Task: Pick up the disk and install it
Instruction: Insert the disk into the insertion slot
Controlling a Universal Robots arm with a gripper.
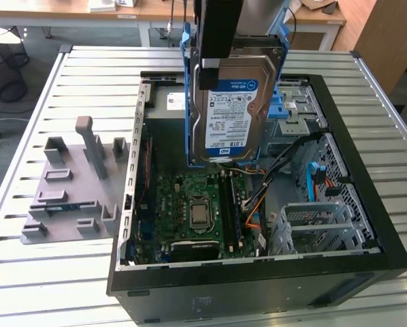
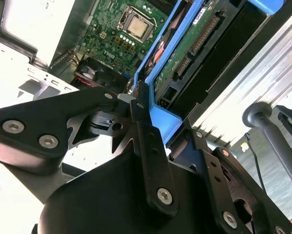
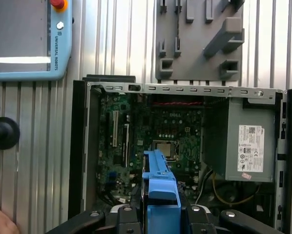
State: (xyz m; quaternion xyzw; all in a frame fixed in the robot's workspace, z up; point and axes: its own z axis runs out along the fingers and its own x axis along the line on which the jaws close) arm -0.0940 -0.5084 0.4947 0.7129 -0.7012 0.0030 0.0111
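Slatted table (image 1: 74,88), open case (image 1: 258,289): disk (image 1: 232,112) (in claw (image 1: 210,78)) above motherboard (image 1: 190,211)

I record my gripper (image 2: 158,117) as matt black with silver screw heads. The disk (image 1: 232,112), upper centre of the exterior view, is silver metal with a white-and-blue label and blue side rails. The motherboard (image 1: 197,211), at lower centre, is green, and the case (image 1: 258,289) is black. The table (image 1: 88,75) shows pale grey parallel ribbing. The fixture plate (image 1: 67,194), at the exterior view's left, is plain grey. In the first wrist view the power-supply box (image 3: 246,146) is grey with a white sticker, and the pendant (image 3: 29,44) is light blue with a red button.
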